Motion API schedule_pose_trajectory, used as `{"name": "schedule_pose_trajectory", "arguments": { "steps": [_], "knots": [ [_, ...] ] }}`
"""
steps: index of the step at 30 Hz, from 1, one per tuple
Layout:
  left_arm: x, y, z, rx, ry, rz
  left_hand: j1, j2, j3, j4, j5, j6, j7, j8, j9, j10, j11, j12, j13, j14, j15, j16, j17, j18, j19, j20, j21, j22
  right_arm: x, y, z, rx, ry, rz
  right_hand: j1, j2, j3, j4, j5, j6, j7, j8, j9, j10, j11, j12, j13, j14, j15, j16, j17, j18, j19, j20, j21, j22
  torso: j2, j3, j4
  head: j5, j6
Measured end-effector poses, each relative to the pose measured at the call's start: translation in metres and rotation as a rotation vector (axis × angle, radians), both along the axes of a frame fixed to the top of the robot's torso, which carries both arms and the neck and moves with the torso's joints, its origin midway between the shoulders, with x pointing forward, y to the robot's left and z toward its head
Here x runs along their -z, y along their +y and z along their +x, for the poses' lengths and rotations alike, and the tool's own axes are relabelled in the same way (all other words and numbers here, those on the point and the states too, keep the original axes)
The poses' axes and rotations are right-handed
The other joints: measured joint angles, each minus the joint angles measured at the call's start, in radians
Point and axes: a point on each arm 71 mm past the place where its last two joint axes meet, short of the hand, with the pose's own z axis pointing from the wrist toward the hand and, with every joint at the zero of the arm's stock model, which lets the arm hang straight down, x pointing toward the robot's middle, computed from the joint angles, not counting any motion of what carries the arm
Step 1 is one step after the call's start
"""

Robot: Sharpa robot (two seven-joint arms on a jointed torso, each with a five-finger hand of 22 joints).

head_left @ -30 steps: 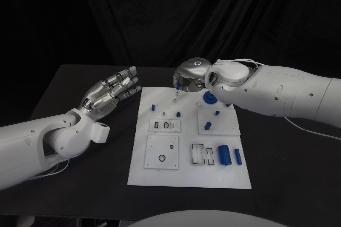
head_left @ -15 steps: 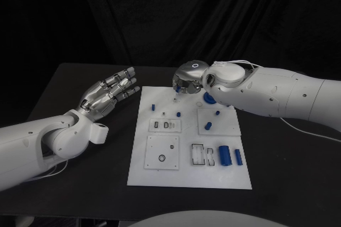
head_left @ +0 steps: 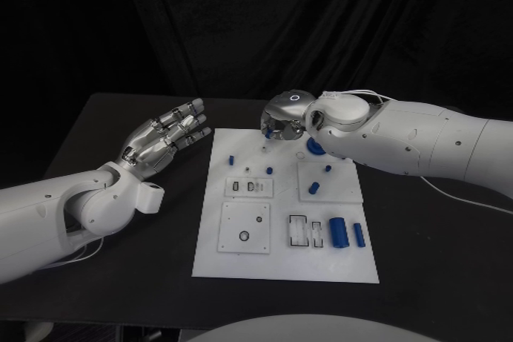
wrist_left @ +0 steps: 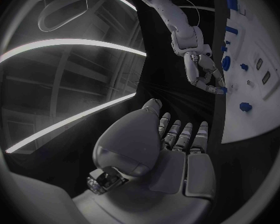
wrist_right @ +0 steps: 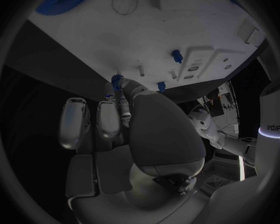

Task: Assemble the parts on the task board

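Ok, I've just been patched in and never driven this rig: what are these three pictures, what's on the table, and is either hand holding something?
It is a robot with two white arms, each ending in a silver hand. The wide picture looks down from its head; the two round ones come from cameras at its wrists. On the black table lies the white task board, with small blue parts on it, such as a blue cylinder near its front. The left hand hovers beside the board with its fingers spread, holding nothing. The right hand is over the board's far edge, and its fingertips pinch a small blue part, seen from the head camera.
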Motion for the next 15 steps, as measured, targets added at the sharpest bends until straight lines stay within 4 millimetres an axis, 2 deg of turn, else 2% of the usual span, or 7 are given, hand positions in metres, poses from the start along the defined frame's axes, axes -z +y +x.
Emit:
{"name": "schedule_pose_trajectory", "arguments": {
  "steps": [8, 15],
  "knots": [
    [0.0003, 0.0007, 0.0009, -0.001, 0.0, 0.001, 0.0, 0.0, 0.0, 0.0, 0.0, 0.0, 0.0, 0.0, 0.0, 0.0, 0.0, 0.0, 0.0, 0.0, 0.0, 0.0, 0.0, 0.0, 0.0, 0.0, 0.0, 0.0, 0.004, -0.0006, -0.0015, 0.0, 0.015, -0.007, -0.004, -0.004, 0.0, 0.0, -0.004, -0.006, 0.002, -0.006, 0.002, -0.004, 0.004, -0.006, 0.001, -0.004, 0.004, -0.001, -0.002, 0.0, -0.007, 0.0, -0.004, 0.0, 0.0, -0.0006, 0.0005, 0.0, -0.002],
    [0.0004, 0.0009, 0.0013, -0.001, 0.0, 0.001, 0.0, 0.0, 0.0, 0.0, 0.0, 0.0, 0.0, 0.0, 0.0, 0.0, 0.0, 0.0, 0.0, 0.0, 0.0, 0.0, 0.0, 0.0, 0.0, 0.0, 0.0, 0.0, 0.0043, -0.001, -0.0025, -0.001, 0.018, -0.007, -0.004, -0.004, 0.003, 0.003, -0.004, -0.027, -0.005, -0.021, 0.008, -0.009, 0.009, -0.019, 0.003, -0.007, 0.007, -0.005, -0.005, 0.0, -0.011, 0.004, -0.01, -0.001, -0.001, -0.0008, 0.0001, 0.002, -0.004]
  ]
}}
